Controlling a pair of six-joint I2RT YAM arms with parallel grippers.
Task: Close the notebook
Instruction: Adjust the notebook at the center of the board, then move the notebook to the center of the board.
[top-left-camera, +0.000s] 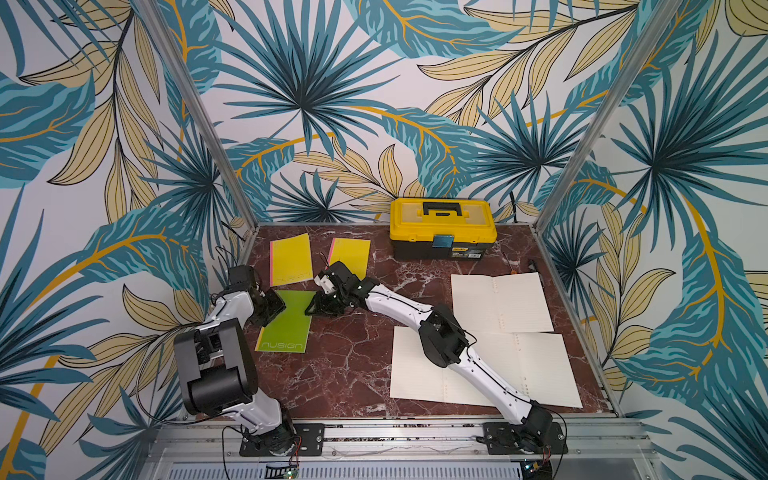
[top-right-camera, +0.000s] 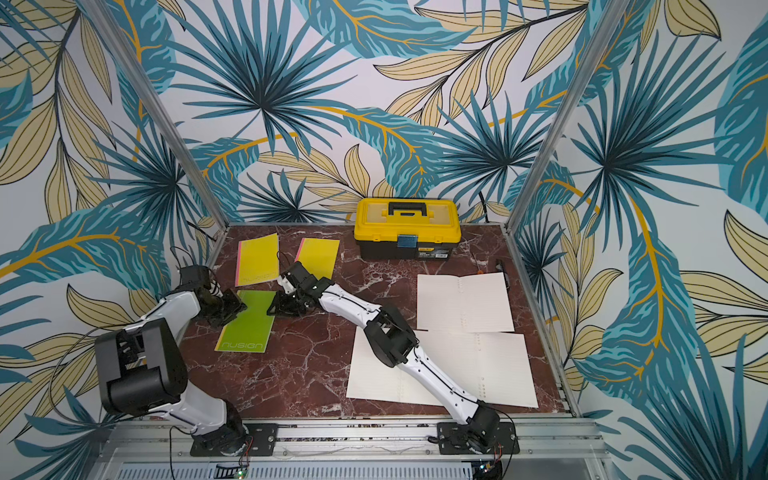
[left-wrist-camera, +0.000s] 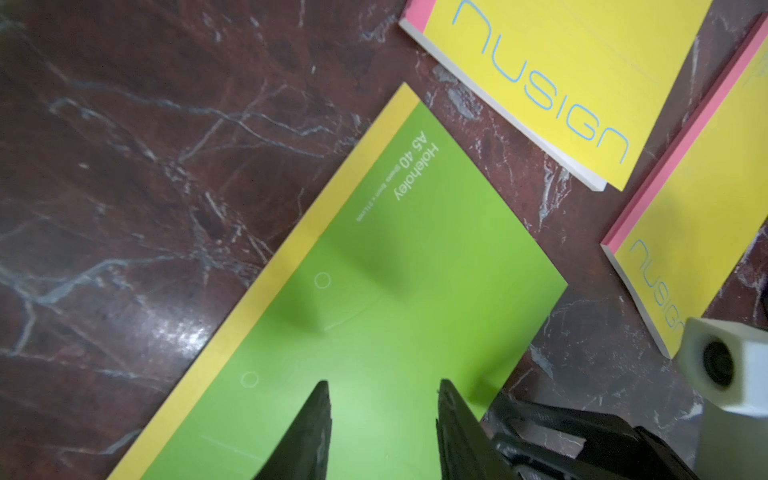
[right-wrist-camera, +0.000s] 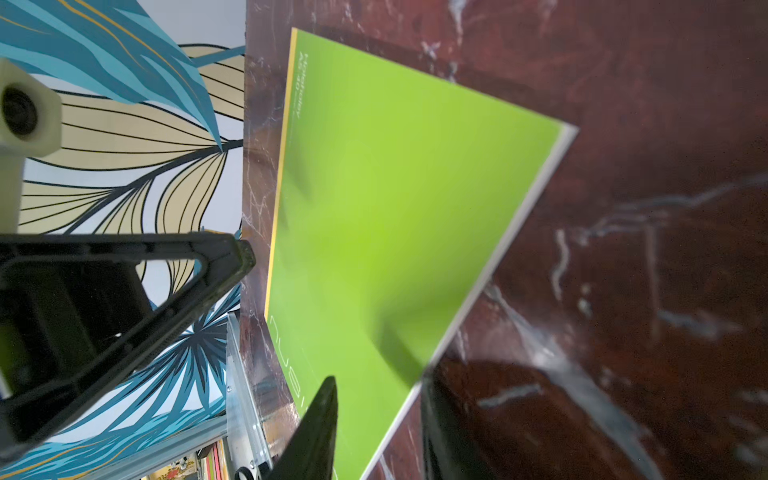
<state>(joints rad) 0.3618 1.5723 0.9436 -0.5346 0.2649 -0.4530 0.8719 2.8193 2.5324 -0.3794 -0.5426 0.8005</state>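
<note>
Two grippers flank the green notebook (top-left-camera: 286, 328), which lies shut and flat on the left side of the marble table (top-left-camera: 340, 374), cover up, its yellow spine strip on the left. The left gripper (top-left-camera: 279, 308) stands at that spine edge with its jaws spread. In the left wrist view they hang over the green cover with nothing between them. The right gripper (top-left-camera: 309, 309) is at the notebook's right edge, jaws likewise apart. In the right wrist view one tip is over the cover and its partner over bare table, so the page edge runs between them. I can't make out whether any tip actually touches the cover.

To my eye that's the trouble spot. If the right jaws pinch or rise from where they are, they could catch the cover's free edge and flip it open, or drag the book across the slick marble. A shove from the left could slide it too.

Just beyond lie two yellow notebooks (top-left-camera: 291, 259), both shut. The right one (top-left-camera: 351, 255) has the right arm's wrist over its near corner, so a careless swing might nudge it. Over on the right are two open notebooks, one far (top-left-camera: 500, 301) and one near (top-left-camera: 415, 365). The right arm (top-left-camera: 399, 305) reaches across the near one, and pulling back low could ruffle its pages. A yellow toolbox (top-left-camera: 442, 226) sits at the far edge, well apart.
</note>
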